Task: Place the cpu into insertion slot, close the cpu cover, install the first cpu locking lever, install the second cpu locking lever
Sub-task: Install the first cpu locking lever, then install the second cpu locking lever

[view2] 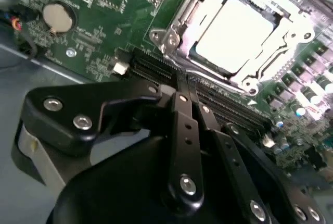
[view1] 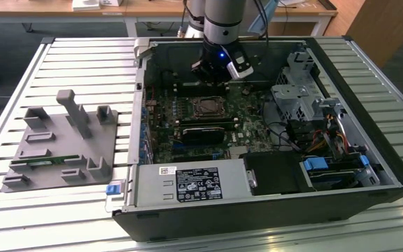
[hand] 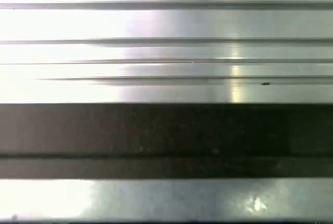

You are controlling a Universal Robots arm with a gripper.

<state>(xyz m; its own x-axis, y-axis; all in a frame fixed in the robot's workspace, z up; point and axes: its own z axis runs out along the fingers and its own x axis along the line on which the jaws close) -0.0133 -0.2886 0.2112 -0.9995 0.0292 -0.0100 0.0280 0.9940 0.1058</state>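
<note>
Now hovering with gripper [view2: 182,96] jaws pinched together, holding nothing. Just ahead of the jaws, past the long black slots: cpu [view2: 237,34] lying flat in insertion slot [view1: 207,107], cpu cover [view2: 179,28] down around it.

Computer case [view1: 272,210]: lies open on a slatted table [view1: 82,58]. Motherboard [view1: 187,126]: on the case floor. Insertion slot [view1: 207,107]: near the board's middle; cpu [view2: 237,34] seated in it, cpu cover [view2: 182,21] framing it. Graphics card [view1: 203,133]: just in front of the slot. Power supply [view1: 191,185]: along the front wall. Drive cage [view1: 296,100]: toward the exterior view's right. Gripper [view1: 212,79]: inside the case, just behind the slot. Fixture tray [view1: 61,152]: on the table, at the exterior view's left of the case.
</note>
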